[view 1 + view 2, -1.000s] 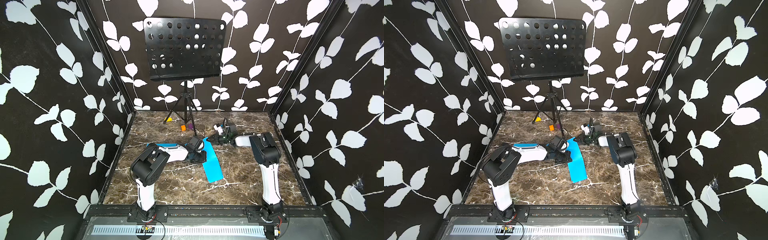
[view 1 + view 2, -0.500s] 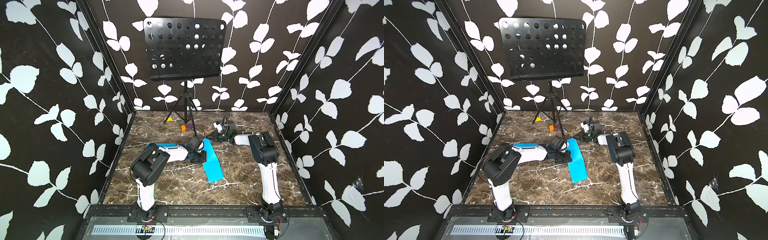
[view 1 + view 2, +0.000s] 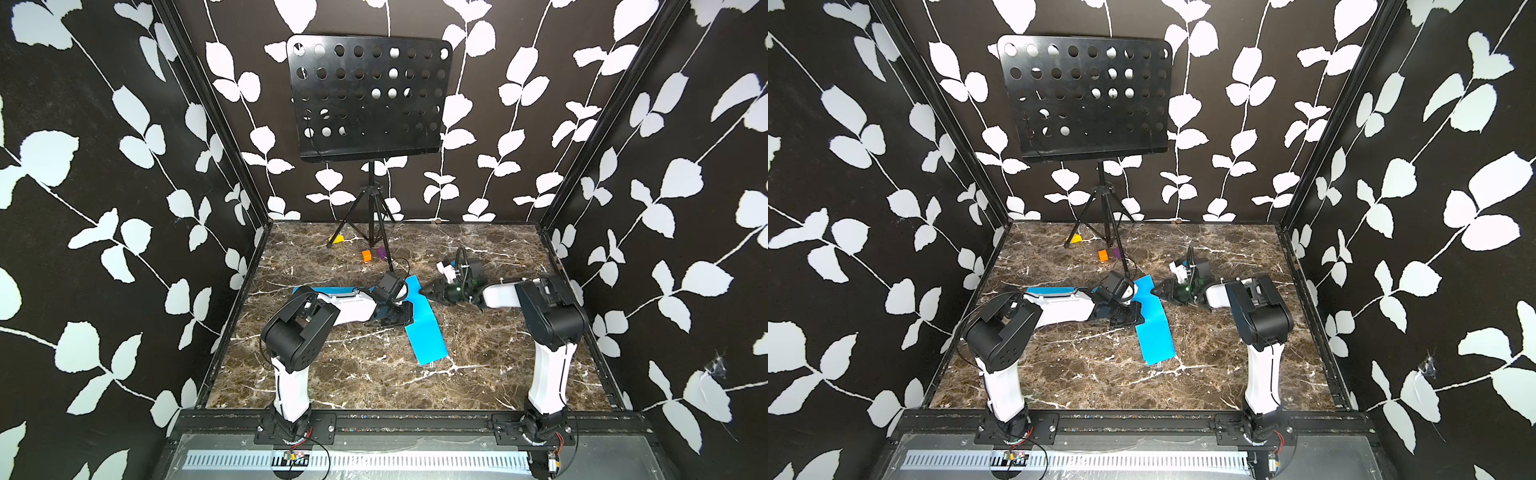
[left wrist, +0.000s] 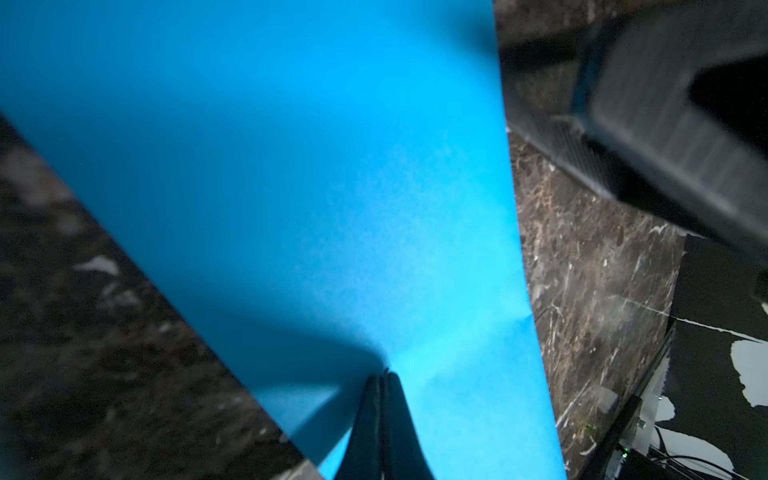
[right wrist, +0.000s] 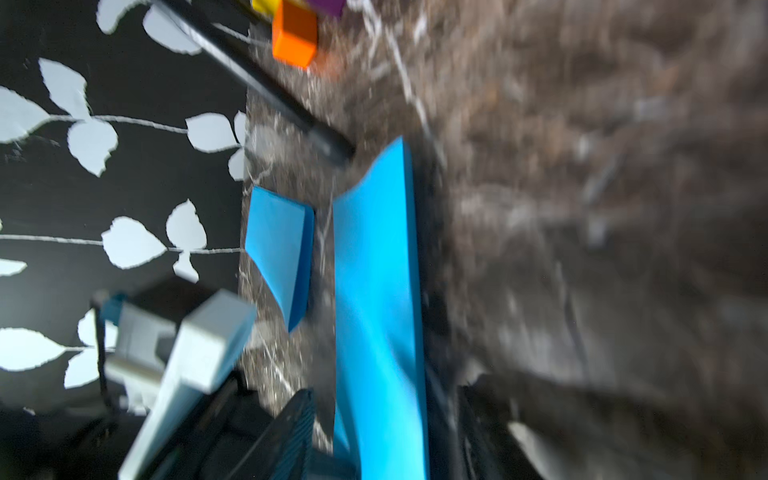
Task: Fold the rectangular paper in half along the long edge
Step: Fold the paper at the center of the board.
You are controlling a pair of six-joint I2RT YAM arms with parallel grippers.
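Fold looks laid over; flattening is what's left.

The blue paper (image 3: 427, 332) lies on the marble table (image 3: 353, 374) as a narrow strip, its near end free of both my grippers. I judge the halves already brought together, with pressing the crease and letting go left to do. My left gripper (image 4: 384, 386) has its tips together, resting on the strip partway along, not pinching it as far as I can tell. Just past it, my right gripper (image 3: 428, 291) sits beside the strip's far end, jaws seemingly apart, though its own view is blurred. I see no container. Beyond both grippers are only an orange cube (image 3: 366, 255), a purple block (image 3: 380, 252), a yellow block and a music stand (image 3: 368, 95).
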